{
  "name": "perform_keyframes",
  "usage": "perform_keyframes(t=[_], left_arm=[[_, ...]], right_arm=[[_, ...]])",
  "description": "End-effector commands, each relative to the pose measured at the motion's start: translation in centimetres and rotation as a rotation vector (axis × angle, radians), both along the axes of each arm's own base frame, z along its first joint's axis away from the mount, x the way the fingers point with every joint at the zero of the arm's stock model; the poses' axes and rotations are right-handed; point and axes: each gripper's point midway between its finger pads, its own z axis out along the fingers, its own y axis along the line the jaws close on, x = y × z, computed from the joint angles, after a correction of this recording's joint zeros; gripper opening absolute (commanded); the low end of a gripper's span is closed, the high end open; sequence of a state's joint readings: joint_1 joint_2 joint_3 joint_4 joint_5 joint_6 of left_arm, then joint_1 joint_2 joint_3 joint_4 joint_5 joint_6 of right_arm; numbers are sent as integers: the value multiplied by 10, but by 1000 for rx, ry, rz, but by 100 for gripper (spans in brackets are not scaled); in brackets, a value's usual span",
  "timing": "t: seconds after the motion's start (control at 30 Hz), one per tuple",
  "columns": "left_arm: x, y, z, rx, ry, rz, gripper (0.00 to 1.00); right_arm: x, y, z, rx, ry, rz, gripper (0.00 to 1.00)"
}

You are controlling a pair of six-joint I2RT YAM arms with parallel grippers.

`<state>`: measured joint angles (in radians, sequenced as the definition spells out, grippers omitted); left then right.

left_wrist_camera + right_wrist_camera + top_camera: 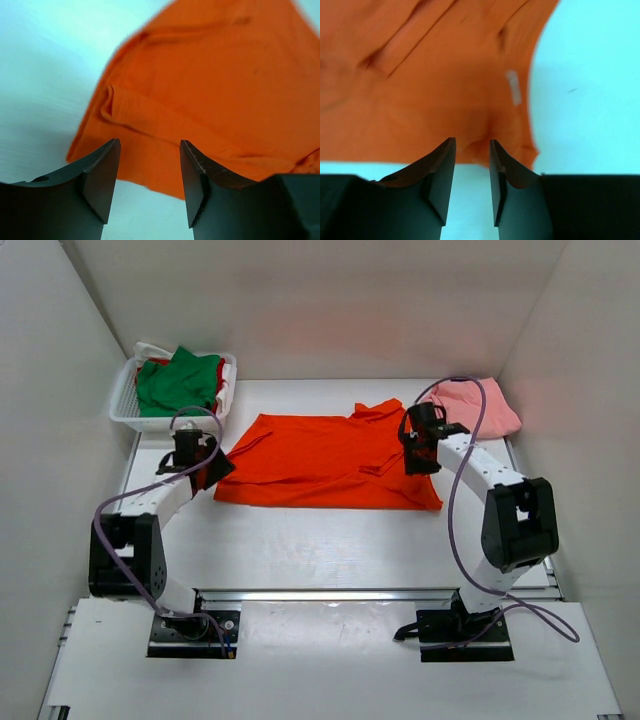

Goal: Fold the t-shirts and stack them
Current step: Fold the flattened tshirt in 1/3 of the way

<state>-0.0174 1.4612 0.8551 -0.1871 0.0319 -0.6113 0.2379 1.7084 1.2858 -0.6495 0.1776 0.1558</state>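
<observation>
Bright, even light; wrist views render the orange-red t-shirt (200,90) soft, perhaps defocused.

A white mesh basket (126,402) sits at the table's (330,540) far-left corner.

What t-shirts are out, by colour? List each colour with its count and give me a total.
Orange-red t-shirt: 1
Pale pink t-shirt: 1
Green t-shirt: 1
Red t-shirt, mostly hidden under the green one: 1
White t-shirt: 1
Total: 5

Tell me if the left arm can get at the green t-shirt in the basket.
Probably yes. The green cloth t-shirt lies on top in the white plastic mesh basket, just beyond the left arm, whose fingers are open and empty; nothing stands between.
</observation>
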Motion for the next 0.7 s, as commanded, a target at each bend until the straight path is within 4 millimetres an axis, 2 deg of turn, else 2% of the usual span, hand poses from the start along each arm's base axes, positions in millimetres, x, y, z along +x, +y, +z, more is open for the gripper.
perform_keyframes(t=[0.0, 0.07, 0.13, 0.17, 0.23, 0.27, 0.3, 0.37, 0.4, 0.43, 0.5, 0.53, 0.67], left_arm=[[-9, -31, -33, -14, 77, -87, 61], [-5, -36, -39, 17, 76, -76, 60], [0, -40, -43, 47, 93, -72, 56], [-11, -40, -61, 67, 170, -76, 55], [-20, -40, -81, 98, 303, -108, 54], [-21, -42, -83, 105, 329, -123, 51], [-35, -43, -93, 123, 405, -165, 48], [-44, -40, -92, 163, 436, -171, 42], [-58, -36, -98, 155, 471, -176, 40], [-63, -33, -97, 145, 478, -170, 40], [-84, -37, -102, 93, 540, -209, 38], [-101, -38, -105, 99, 594, -234, 37], [-139, -42, -105, 126, 663, -299, 35]], right_arm=[[-6, 26, -3, 128, -51, -2, 29], [-1, 37, 0, 160, -89, 0, 28], [-5, 40, -15, 163, -62, -1, 27], [-10, 41, -22, 178, -36, -5, 28], [-20, 40, -41, 199, 30, -19, 30], [-26, 37, -45, 201, 52, -28, 30], [-34, 36, -53, 195, 81, -25, 30], [-51, 36, -59, 182, 116, -14, 30], [-63, 42, -61, 213, 142, 8, 30], [-68, 42, -62, 222, 156, 8, 29], [-94, 41, -68, 232, 222, 11, 28], [-107, 43, -71, 245, 248, 20, 27], [-145, 44, -75, 264, 323, 26, 23]])
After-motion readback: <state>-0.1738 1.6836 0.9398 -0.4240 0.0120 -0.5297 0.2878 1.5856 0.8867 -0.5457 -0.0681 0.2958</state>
